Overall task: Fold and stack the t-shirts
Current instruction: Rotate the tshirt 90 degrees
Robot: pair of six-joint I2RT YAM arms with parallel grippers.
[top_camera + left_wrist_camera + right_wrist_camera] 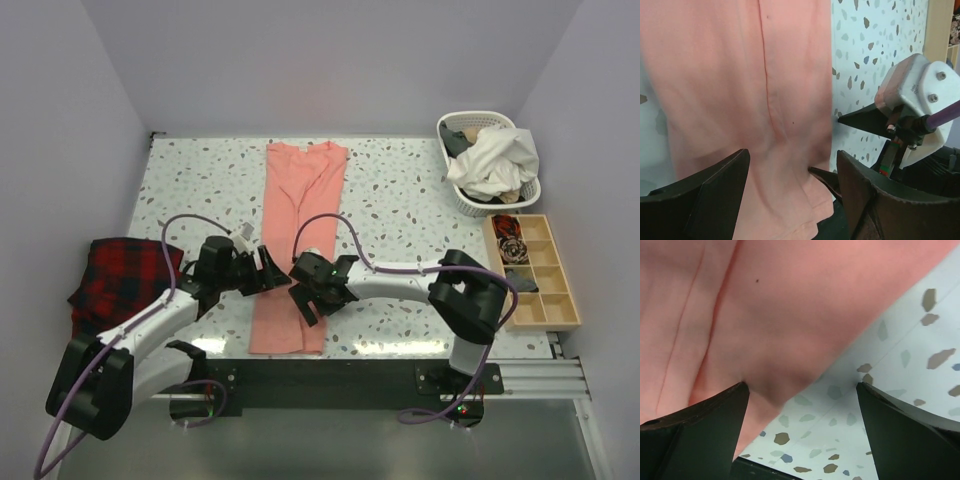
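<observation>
You've got the shirt (300, 200) flat on the table (400, 200), folded into one long narrow strip running from the far edge to the near edge, about mid-table. Both arms meet over its near half. The left gripper (268, 272) comes in from the left with its jaws wide and nothing held; in the left wrist view (792, 165) its fingers (715, 185) straddle the pink cloth and a lengthwise crease. The right gripper (303, 290) comes in from the right, just beside the left one, jaws also wide and holding nothing. In the right wrist view (802, 390) the shirt's right edge runs between the fingers (705, 425), with cloth on one side and speckled table on the other. Both look low over the cloth, but you can't tell from these views whether the fingertips touch it. A plaid cloth (120, 275) lies at the table's left edge, well apart from the shirt. A white basket (478, 208) of clothes sits far right; a wooden tray (545, 318) sits just nearer than the basket.
</observation>
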